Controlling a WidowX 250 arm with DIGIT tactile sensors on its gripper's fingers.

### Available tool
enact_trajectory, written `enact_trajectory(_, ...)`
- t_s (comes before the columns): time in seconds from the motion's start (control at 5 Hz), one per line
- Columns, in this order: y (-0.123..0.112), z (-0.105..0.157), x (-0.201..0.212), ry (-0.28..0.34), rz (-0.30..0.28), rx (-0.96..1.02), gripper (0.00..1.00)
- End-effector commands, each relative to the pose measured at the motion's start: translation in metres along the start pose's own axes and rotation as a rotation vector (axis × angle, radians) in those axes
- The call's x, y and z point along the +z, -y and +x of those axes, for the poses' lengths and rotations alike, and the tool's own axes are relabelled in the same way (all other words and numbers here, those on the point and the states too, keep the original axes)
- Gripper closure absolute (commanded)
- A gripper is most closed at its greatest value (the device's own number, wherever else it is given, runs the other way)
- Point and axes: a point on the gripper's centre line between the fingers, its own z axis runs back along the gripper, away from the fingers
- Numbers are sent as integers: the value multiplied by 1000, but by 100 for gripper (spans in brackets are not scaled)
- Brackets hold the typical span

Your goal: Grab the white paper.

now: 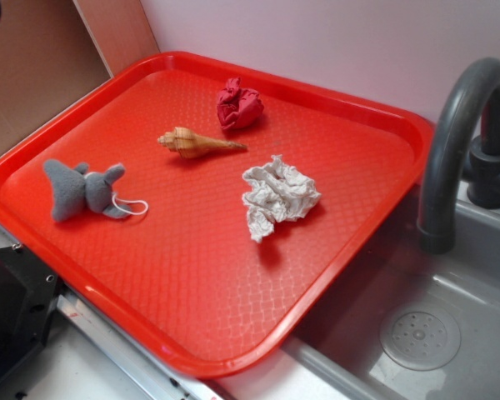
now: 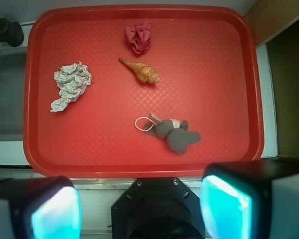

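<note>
Crinkled matt white paper (image 1: 278,196) on a glossy, diamond-textured plastic tray (image 1: 192,275) — beside a fuzzy cloth elephant (image 1: 83,189), ridged shell (image 1: 196,143) — smooth grey faucet (image 1: 454,142).

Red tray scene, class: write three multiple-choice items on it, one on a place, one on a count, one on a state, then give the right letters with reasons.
1. On the exterior view, which thing lies nearest the faucet?
A. white paper
B. elephant
C. shell

2. How many things lie on the tray?
A. two
B. four
C. six

3. How does the tool stand?
A. shut on the paper
B. open, holding nothing
C. shut on the shell

Answers:
1 A: the white paper lies at the tray's faucet side.
2 B: paper, red ball, shell, elephant.
3 B: the wrist view shows its fingers apart, above the tray's near edge.
</note>
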Motion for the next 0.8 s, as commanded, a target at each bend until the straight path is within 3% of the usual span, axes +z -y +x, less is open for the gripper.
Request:
enact_trajectory(0.0,0,0,0,0,0,0,0)
enact_trajectory(0.2,10,15,-12,-24,28,10,0)
enact_trajectory(0.6,41,46,-38,-14,119,69,0)
